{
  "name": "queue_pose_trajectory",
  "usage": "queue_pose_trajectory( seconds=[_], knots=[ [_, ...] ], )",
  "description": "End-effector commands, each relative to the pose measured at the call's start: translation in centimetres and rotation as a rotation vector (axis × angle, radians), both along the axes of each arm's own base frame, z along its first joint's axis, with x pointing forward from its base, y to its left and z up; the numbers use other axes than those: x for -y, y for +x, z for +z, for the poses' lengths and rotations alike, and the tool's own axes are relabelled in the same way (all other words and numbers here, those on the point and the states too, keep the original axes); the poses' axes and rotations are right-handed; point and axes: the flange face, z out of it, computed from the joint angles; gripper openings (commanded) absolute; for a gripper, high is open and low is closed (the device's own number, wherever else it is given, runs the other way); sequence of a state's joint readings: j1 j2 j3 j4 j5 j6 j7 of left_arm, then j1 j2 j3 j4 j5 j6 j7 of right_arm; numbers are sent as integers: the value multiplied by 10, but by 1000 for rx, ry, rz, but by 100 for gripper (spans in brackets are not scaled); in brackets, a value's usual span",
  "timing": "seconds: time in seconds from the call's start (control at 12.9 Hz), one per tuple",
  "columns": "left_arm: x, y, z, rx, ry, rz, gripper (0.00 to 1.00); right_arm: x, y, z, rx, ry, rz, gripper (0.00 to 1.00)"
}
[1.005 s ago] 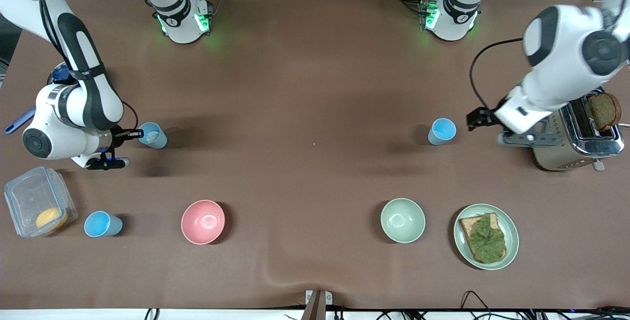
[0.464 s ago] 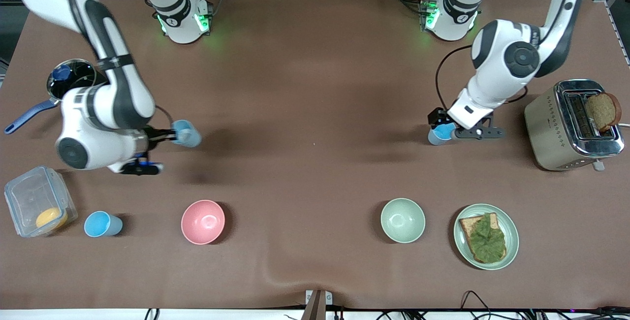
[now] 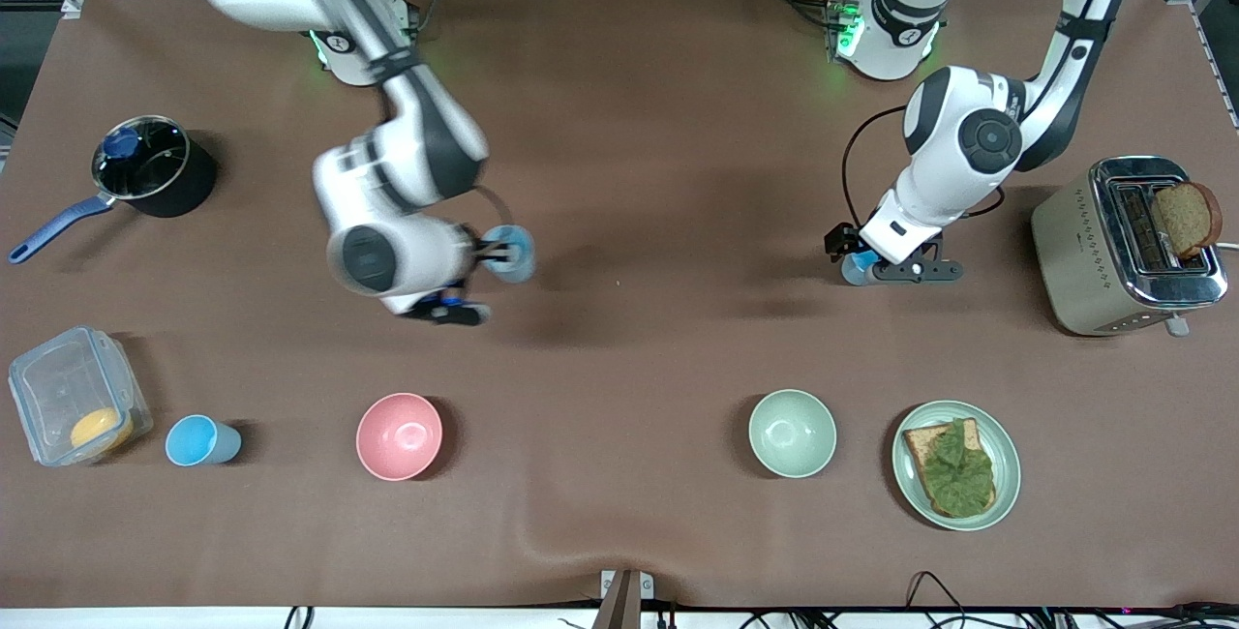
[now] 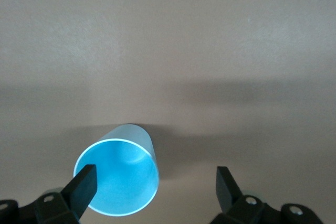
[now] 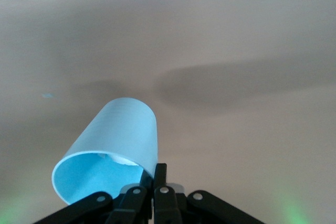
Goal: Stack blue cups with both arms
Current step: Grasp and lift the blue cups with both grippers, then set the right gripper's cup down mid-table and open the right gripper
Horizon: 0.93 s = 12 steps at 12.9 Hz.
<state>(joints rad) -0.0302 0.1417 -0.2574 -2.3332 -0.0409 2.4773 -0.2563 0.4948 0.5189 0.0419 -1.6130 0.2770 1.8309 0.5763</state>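
My right gripper (image 3: 489,254) is shut on the rim of a pale grey-blue cup (image 3: 513,254) and holds it tilted above the table's middle. In the right wrist view the fingers (image 5: 157,174) pinch the wall of this cup (image 5: 113,145), which has a whitish patch inside. My left gripper (image 3: 850,257) is open, low over a second blue cup (image 3: 860,265) standing toward the left arm's end. In the left wrist view that cup (image 4: 118,177) sits between the spread fingers (image 4: 84,184), close to one of them. A third blue cup (image 3: 198,440) stands beside a clear box.
A pink bowl (image 3: 399,435) and a pale green bowl (image 3: 792,433) stand nearer the front camera. A plate with toast (image 3: 1007,474) and a toaster (image 3: 1094,252) are at the left arm's end. A dark pot (image 3: 155,169) and a clear box (image 3: 58,387) are at the right arm's end.
My right arm has carried its cup from near the pot toward the table's middle. My left gripper has swung from beside the toaster down over the second cup.
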Motion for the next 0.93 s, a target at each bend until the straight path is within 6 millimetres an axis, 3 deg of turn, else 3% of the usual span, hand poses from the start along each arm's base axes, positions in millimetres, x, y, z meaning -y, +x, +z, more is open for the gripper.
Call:
queue_pose_trajectory(
  seconds=[0.0,0.23,0.31,0.46,0.7,0.77,0.85],
  knots=[
    [5,0,-3,5,-19,16,100,-75,-8,-19,45,12,-39,0],
    [5,2,-17,9,-27,21,100,-142,-35,-44,155,64,-63,0],
    [5,2,-18,10,-27,21,100,-155,-40,-50,178,102,-96,0],
    [5,2,-19,7,-27,21,100,-172,-46,-65,200,154,-141,0],
    [3,-1,-45,-24,-30,27,100,-180,-44,-68,216,179,-155,0],
    [4,-2,-47,-27,-29,23,90,-180,-44,-70,213,176,-157,0],
    [2,-2,-48,-28,-28,26,71,-180,-45,-72,212,173,-158,29]
  ],
)
